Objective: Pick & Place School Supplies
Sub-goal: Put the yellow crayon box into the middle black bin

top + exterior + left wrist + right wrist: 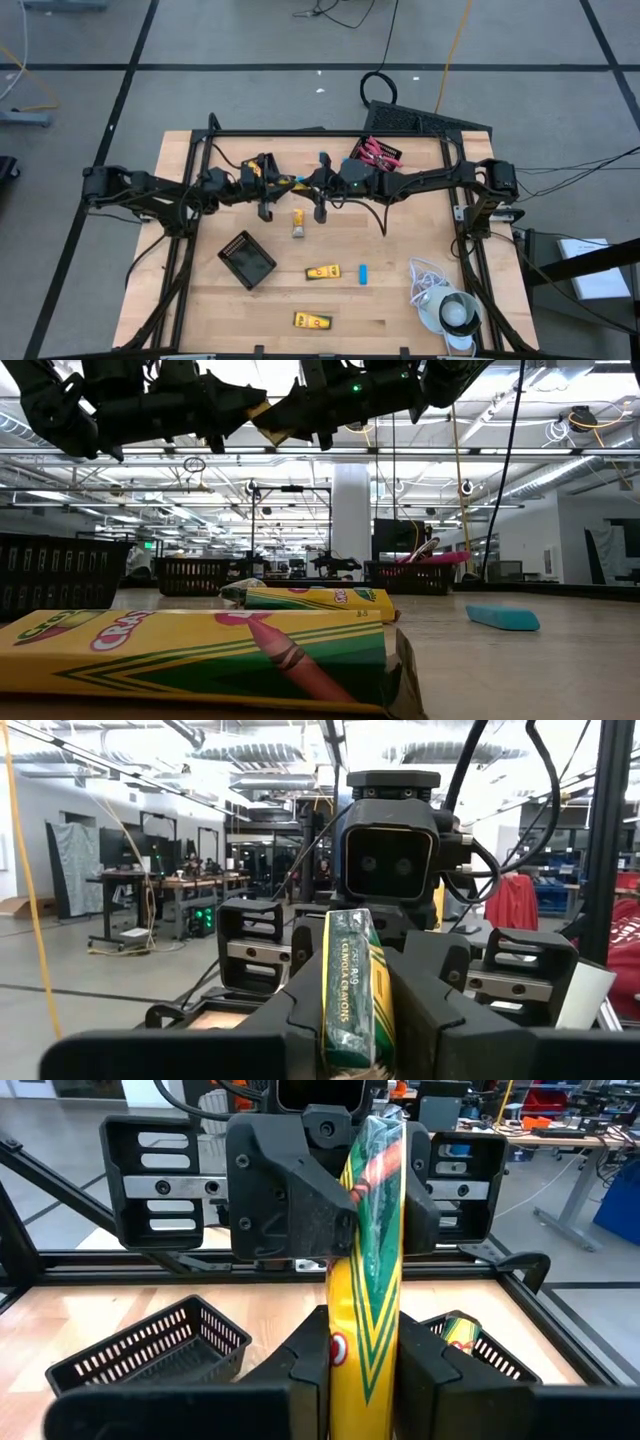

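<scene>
While both arms met above the middle of the table, I saw a yellow-and-green cardboard crayon box (365, 1270) pinched between them in mid-air, well clear of the wood. My left gripper (358, 1020) was clamped on one end of it and my right gripper (362, 1380) was clamped on the other, each pair of fingers pressed to the box's flat sides. Below, a second crayon box (298, 222) lay just under the meeting point, a third (322, 272) sat nearer the front beside a short light-blue eraser (364, 272), and a fourth (312, 321) lay closest to the front edge. Farther out, a black slotted plastic tray (247, 258) rested left of those, and another black tray (375, 152) at the back held red-handled scissors (372, 150). A white cord with a round grey object (445, 305) lay on the light wooden table (395, 245) at front right.
</scene>
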Robot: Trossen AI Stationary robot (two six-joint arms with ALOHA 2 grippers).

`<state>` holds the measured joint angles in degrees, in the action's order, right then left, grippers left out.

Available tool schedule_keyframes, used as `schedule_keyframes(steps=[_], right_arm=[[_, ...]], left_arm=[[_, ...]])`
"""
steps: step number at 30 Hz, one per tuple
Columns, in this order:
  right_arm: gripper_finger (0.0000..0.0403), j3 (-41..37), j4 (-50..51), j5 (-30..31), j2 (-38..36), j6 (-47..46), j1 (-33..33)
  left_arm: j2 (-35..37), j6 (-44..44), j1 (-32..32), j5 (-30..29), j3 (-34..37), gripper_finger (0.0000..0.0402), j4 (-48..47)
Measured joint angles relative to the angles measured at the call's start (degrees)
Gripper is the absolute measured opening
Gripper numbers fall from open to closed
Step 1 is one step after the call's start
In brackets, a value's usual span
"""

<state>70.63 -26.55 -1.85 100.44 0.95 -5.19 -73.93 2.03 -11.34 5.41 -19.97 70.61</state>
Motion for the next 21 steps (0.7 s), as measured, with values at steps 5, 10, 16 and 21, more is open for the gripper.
schedule_keyframes(steps=[5, 10, 16, 21], right_arm=[[0.0058, 0.0, 0.0, 0.3, 0.0, 0.2, 0.0], [0.0149, 0.0, -0.2, 1.3, 0.0, 0.5, 0.0], [0.0227, 0.0, 3.6, 3.7, -0.3, 0.7, -0.1], [0.0240, 0.0, 7.4, 4.3, -0.4, 0.0, -0.2]], left_arm=[[0.0, -0.3, -0.2, 0.4, 0.0, 0.0066, -0.2], [0.0, -1.5, -0.8, -1.1, -0.1, 0.0065, -1.7], [0.7, -0.8, -2.6, -1.0, -0.1, 0.0064, -6.0], [1.4, 0.2, -4.6, -0.3, -0.1, 0.0063, -10.0]])
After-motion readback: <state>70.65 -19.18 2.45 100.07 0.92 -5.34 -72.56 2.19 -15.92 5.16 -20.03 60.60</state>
